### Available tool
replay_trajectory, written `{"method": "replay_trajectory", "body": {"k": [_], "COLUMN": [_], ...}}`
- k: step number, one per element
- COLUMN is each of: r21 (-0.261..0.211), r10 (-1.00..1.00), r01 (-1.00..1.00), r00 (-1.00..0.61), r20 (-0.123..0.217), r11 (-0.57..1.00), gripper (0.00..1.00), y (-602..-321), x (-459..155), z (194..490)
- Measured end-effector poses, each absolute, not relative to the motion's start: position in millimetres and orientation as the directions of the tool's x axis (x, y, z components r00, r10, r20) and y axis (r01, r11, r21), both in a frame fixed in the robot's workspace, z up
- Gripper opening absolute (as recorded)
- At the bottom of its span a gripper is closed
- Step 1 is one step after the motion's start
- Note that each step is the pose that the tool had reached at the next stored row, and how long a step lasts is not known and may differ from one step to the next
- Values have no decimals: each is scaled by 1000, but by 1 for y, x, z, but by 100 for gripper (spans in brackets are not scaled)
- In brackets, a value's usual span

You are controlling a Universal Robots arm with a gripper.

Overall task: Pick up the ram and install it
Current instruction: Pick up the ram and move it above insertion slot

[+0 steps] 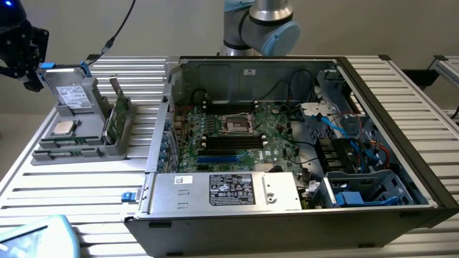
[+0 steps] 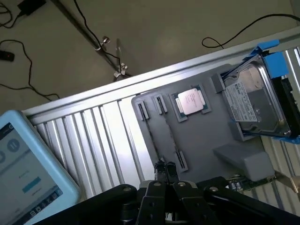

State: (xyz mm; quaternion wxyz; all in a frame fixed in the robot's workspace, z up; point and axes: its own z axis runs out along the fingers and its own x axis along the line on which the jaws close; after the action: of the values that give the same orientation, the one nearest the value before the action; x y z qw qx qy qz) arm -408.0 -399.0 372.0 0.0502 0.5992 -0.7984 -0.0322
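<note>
Exterior view: the gripper (image 1: 30, 80) is seen at ten o'clock of the frame, raised near the far end of a gray holder tray (image 1: 72, 156). Its fingers are drawn fully together, and nothing is gripped between them. The ram (image 1: 119, 115) is stood on edge in that tray, slightly tilted, at about nine o'clock of the frame. It is at the near end of the tray, away from the open computer case (image 1: 401, 177) and well apart from the gripper.

On the tray a hard drive (image 1: 72, 97) is propped at twelve o'clock of the ram, and a processor chip (image 1: 63, 127) is laid just behind it. Inside the case the motherboard (image 1: 276, 134) is exposed, with long black slots (image 1: 233, 141) at its middle.

From the wrist view the closed gripper (image 2: 165, 168) is seen over the tray (image 2: 206, 136) — a pale-blue tablet (image 2: 28, 164) is lying on the slatted table (image 2: 103, 136) nearby.
</note>
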Motion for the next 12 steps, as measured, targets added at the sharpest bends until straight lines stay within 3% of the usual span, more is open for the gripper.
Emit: {"method": "replay_trajectory", "body": {"k": [12], "r21": [113], "r10": [-997], "r01": [-991], "r00": [-62], "r20": [35], "r11": [65], "gripper": [11], "y": [-399], "x": [-408], "z": [369]}}
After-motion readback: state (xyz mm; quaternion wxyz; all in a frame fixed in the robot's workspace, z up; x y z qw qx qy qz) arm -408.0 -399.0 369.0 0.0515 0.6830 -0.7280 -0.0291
